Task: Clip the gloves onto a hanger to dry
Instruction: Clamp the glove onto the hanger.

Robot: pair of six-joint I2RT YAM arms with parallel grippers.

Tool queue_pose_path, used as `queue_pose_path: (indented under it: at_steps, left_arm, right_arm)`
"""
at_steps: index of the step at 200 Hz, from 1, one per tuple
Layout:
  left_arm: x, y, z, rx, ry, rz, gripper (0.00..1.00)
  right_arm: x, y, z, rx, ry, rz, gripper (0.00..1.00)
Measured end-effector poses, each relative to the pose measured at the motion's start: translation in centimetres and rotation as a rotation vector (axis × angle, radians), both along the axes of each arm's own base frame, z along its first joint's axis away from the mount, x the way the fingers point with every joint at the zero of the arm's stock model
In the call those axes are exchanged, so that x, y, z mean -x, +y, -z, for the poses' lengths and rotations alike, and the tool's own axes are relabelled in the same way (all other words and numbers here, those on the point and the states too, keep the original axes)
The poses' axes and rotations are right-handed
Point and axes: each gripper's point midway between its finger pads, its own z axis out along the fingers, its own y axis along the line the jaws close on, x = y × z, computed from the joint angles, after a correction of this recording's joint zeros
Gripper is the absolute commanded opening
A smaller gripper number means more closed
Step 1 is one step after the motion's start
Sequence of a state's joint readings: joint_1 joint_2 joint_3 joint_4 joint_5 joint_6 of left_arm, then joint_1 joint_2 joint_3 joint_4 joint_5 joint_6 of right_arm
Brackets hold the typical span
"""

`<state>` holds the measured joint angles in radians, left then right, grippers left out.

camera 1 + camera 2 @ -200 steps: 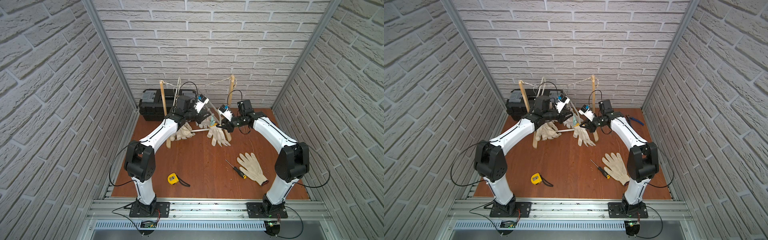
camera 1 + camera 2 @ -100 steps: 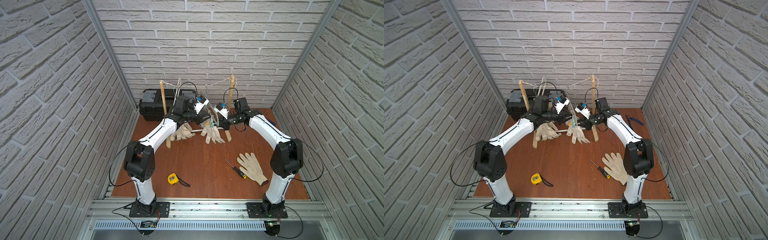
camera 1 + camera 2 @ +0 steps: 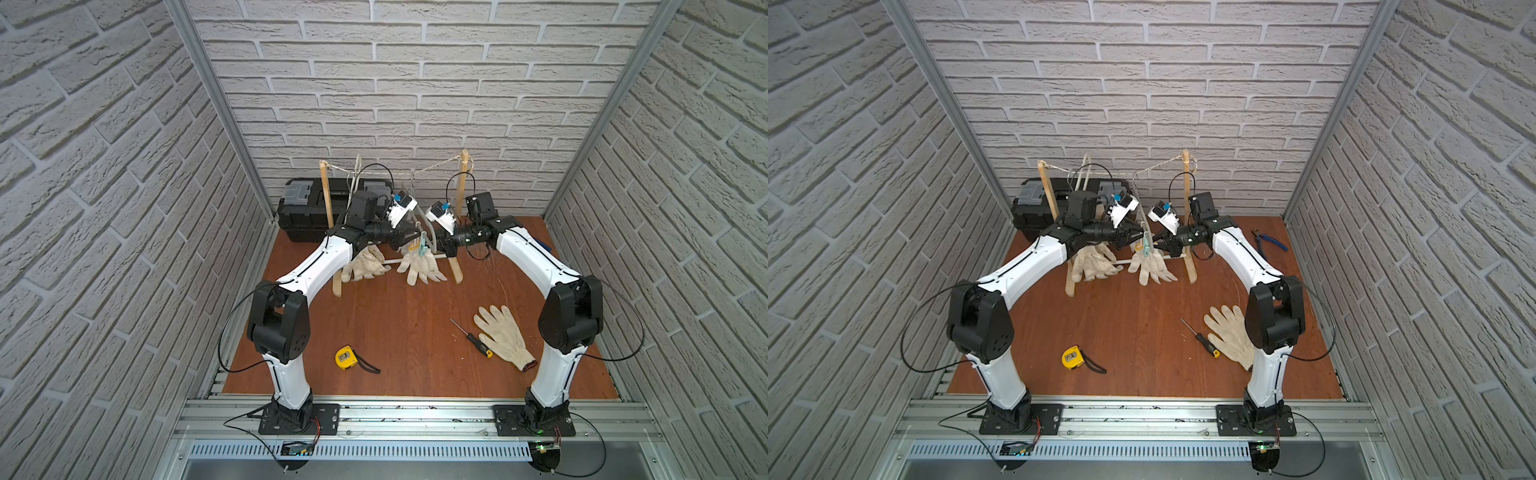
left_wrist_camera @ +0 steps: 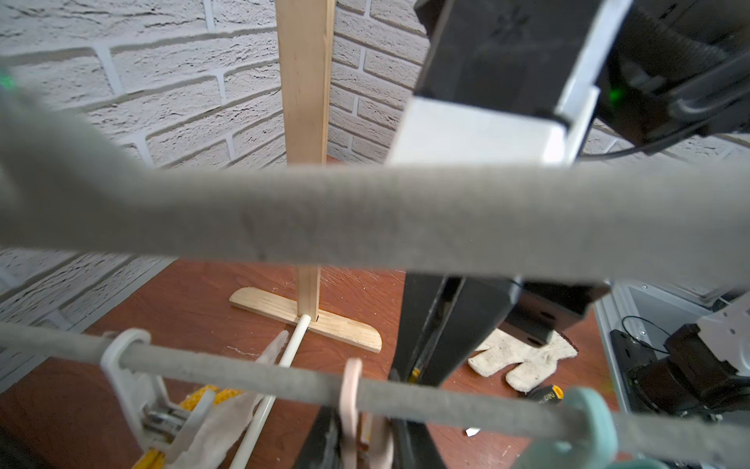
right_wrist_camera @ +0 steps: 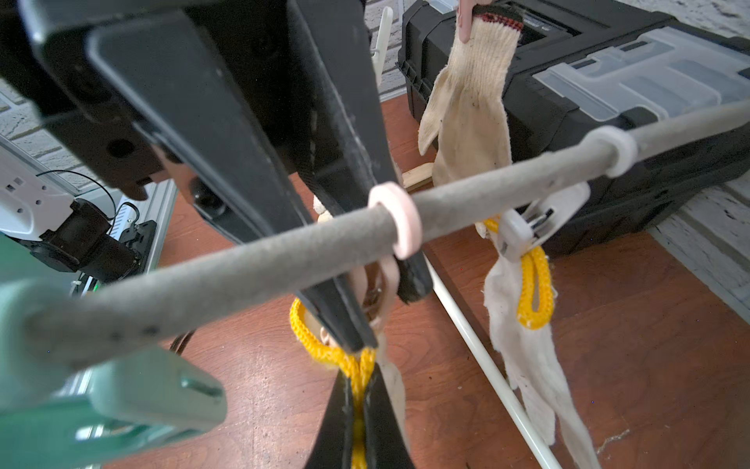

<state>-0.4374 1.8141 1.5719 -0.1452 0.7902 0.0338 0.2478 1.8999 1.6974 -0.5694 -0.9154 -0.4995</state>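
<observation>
Beneath the grey hanger bar [image 5: 243, 264], toward the back of the surface [image 3: 395, 332]: mid-step on clipping one more glove. Grips the yellow-cuffed glove [image 5: 310, 343] by its edging with the right fingers [image 5: 329, 426], clamped fully shut, and holds it just under the pink clip [image 5: 395, 219]. Pinches that clip with the left fingers [image 5: 243, 170], drawn in close on either side of its levers. Cannot quite make out the clip's mouth, open or not, hidden behind a finger. Shows, further along the same bar, a second glove [image 5: 527, 365] hanging from a white clip [image 5: 513, 233], and behind it a red-cuffed glove [image 5: 470, 101] hung higher up. Leaves a mint clip [image 5: 142, 390] unused on the pink clip's other side. Leaves also a loose glove [image 3: 500, 334] flat on the surface, well apart from the bar, just beside a screwdriver [image 3: 471, 338].

Calls next for pushing the yellow edging up between the clip's lips, then easing the left fingers off to let the spring bite, and only then letting go on the right. Asks for a small, straight lift; likely to swing the bar otherwise.
</observation>
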Motion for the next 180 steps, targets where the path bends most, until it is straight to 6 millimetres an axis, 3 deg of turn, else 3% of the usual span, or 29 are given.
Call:
queue_pose_path:
  at_steps: [69,108,148,180]
  left_arm:
    - [-0.5,0.1,0.1,-0.026,-0.015,-0.010,0.21]
    - [-0.4,0.1,0.2,-0.027,-0.017,-0.009,0.29]
    - [-0.4,0.1,0.2,-0.025,-0.008,-0.013,0.46]
    - [-0.5,0.2,0.2,-0.027,-0.003,-0.021,0.68]
  right_arm:
    - [0.8,0.3,-0.6,-0.039,0.015,-0.022,0.02]
    - [0.7,0.4,-0.9,-0.050,0.023,-0.016,0.02]
    - [0.5,0.3,-0.9,-0.046,0.022,-0.003,0.12]
    - [0.0,0.1,-0.7,-0.032,0.020,0.021,0.31]
